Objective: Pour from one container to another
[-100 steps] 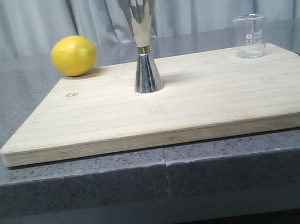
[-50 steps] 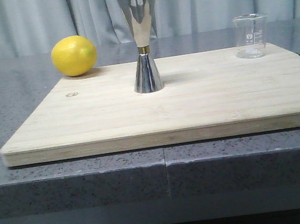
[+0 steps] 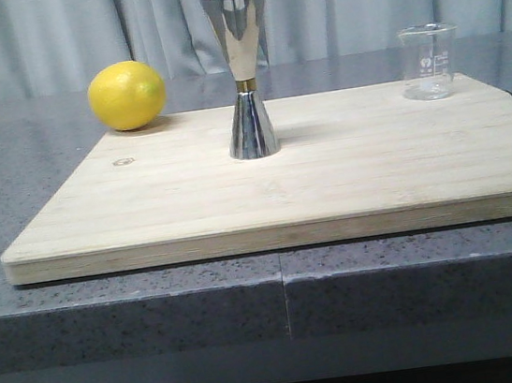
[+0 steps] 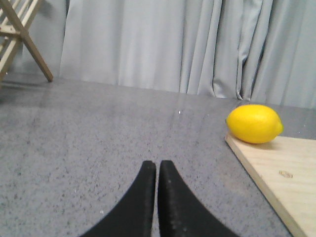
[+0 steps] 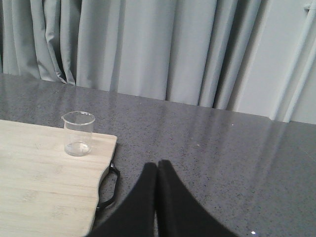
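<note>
Front view: wooden board [image 3: 284, 188] on grey counter [image 3: 28, 184]. Steel jigger [image 3: 243, 75] upright near the board's middle; glass beaker [image 3: 429, 61] upright at the far right corner, well apart from it; lemon [image 3: 127, 95] at the far left corner. No arm visible.

Left wrist view: left gripper [image 4: 157, 170] over bare counter, fingertips pressed together, holding nothing; lemon beside board edge.

Right wrist view: right gripper [image 5: 157, 170] likewise closed and empty, over counter beside the board's handle [image 5: 111, 187]; beaker near that board corner.
</note>
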{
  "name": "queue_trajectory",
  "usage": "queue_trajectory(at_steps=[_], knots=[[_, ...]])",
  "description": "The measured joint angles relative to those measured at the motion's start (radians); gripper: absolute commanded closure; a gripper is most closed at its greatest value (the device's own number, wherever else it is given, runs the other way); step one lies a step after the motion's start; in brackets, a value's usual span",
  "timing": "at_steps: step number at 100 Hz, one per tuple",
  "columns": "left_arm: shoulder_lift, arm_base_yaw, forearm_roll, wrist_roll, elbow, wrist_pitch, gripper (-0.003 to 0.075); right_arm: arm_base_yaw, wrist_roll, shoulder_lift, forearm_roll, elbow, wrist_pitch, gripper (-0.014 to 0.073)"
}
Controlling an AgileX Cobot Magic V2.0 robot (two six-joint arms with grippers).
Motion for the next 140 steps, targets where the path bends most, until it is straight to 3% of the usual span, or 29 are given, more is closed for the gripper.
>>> queue_trajectory(at_steps=[25, 50, 140], knots=[[-0.032, 0.0, -0.027, 0.079, 0.021, 0.083, 0.0741, -0.002, 0.0, 0.0, 0.002, 0.0, 0.0, 0.066], [-0.032, 0.0, -0.068, 0.219, 0.021, 0.05, 0.0741, -0.004, 0.0, 0.0, 0.002, 0.0, 0.0, 0.066], [-0.032, 0.0, -0.09, 0.235, 0.021, 0.047, 0.0741, -0.002, 0.0, 0.0, 0.002, 0.0, 0.0, 0.066]])
